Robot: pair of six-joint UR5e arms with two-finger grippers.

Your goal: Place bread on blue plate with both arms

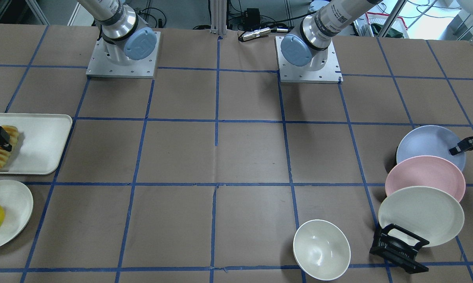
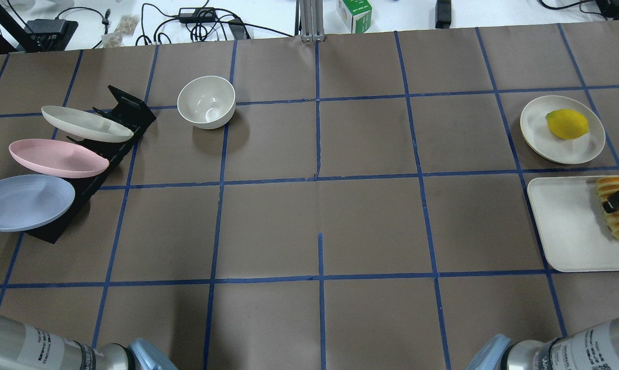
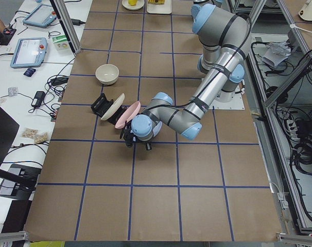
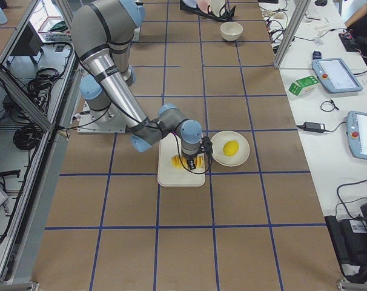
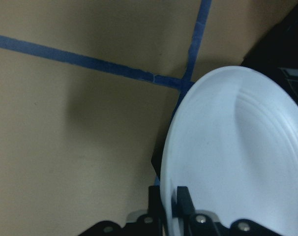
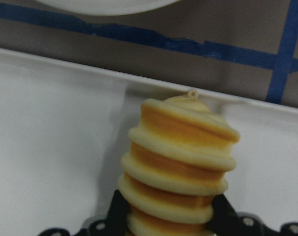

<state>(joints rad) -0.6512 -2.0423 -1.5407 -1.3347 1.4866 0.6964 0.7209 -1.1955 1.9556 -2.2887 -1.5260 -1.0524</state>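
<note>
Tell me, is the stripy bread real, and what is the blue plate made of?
The ridged orange-and-cream bread loaf looks like a moulded plastic toy: smooth, slightly shiny ridges and a little loop at its tip. The round pale-blue plate seems to be matte plastic, perhaps melamine: thin rim, dull even colour, faint rings, no glassy shine.
</note>
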